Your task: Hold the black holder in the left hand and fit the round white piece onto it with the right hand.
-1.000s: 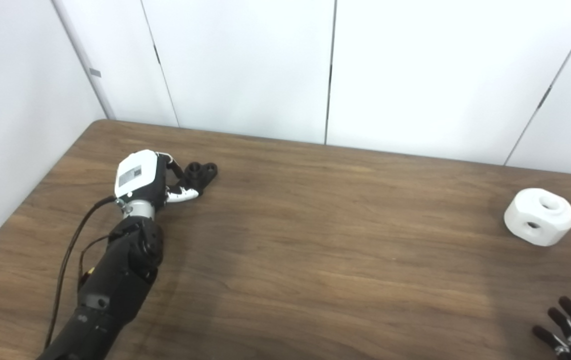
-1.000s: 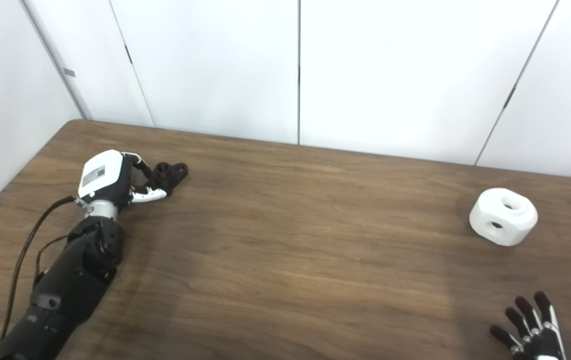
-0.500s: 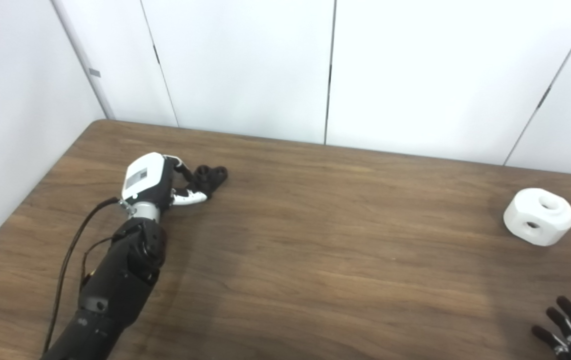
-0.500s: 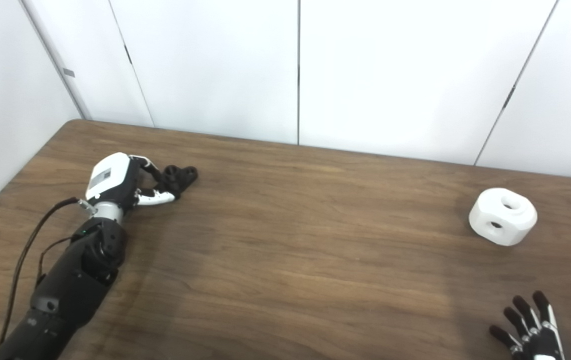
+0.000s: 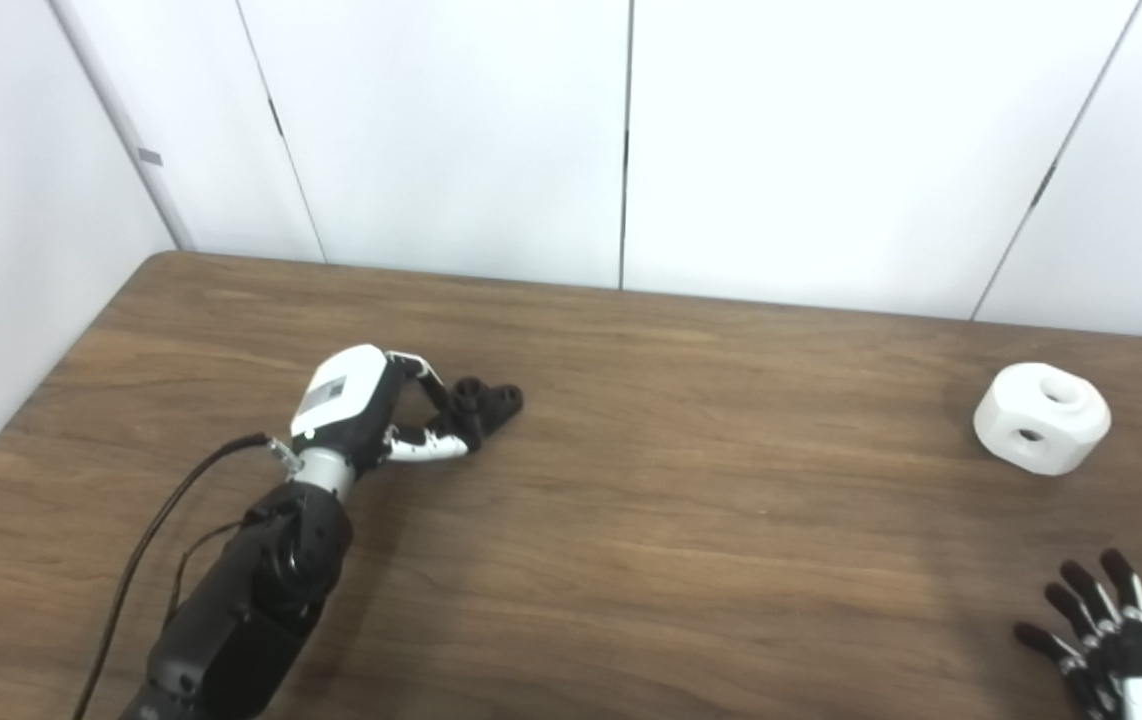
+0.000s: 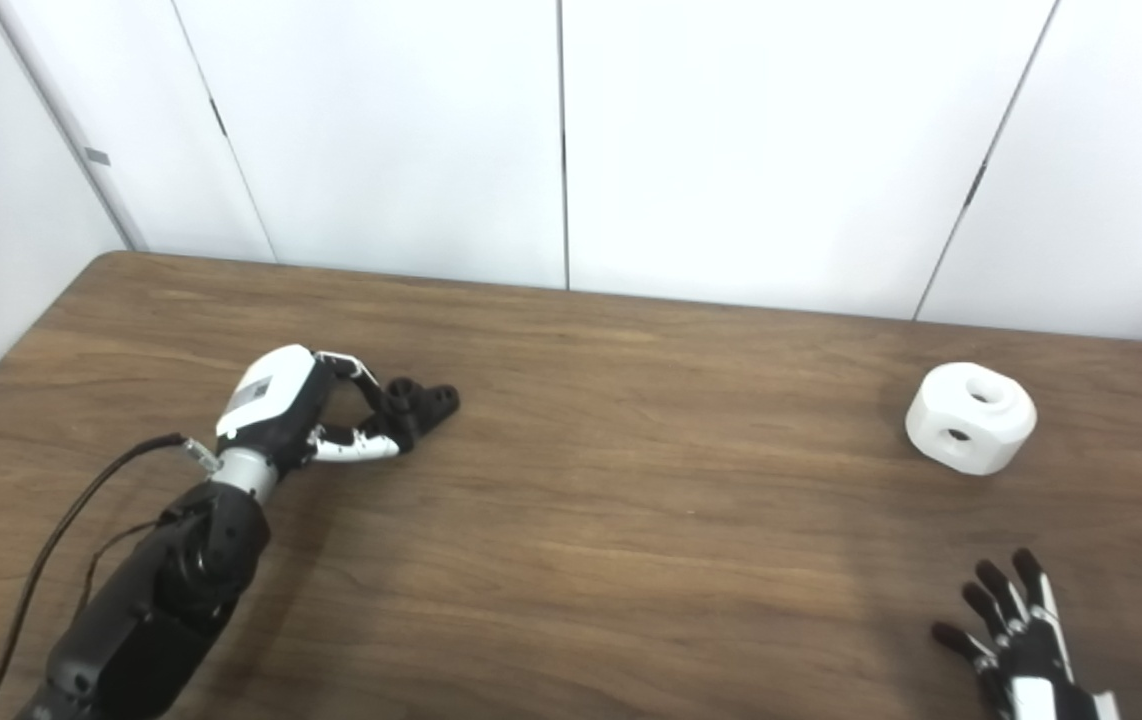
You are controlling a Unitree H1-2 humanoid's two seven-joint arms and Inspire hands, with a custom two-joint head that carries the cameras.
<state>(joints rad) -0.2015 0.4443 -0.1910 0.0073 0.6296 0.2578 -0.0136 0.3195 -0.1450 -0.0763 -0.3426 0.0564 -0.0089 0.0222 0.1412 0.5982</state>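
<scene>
The black holder (image 5: 493,401), a small dark part with round holes, lies low over the left half of the wooden table (image 5: 691,520). My left hand (image 5: 361,405) is shut on it, fingers curled over its near end and thumb beneath. The round white piece (image 5: 1041,417), with a hole on top and one in its side, sits alone at the far right. My right hand (image 5: 1106,625) is at the bottom right corner, open with fingers spread, well in front of the white piece and not touching it.
White wall panels (image 5: 621,140) rise right behind the table's far edge, and another wall runs along its left edge. A black cable (image 5: 161,520) trails beside my left forearm.
My left hand has carried the black holder to the right, toward the table's middle. The camera has turned slightly, so the whole picture has shifted. The white piece has stayed put, but my right hand has moved a little forward and left.
</scene>
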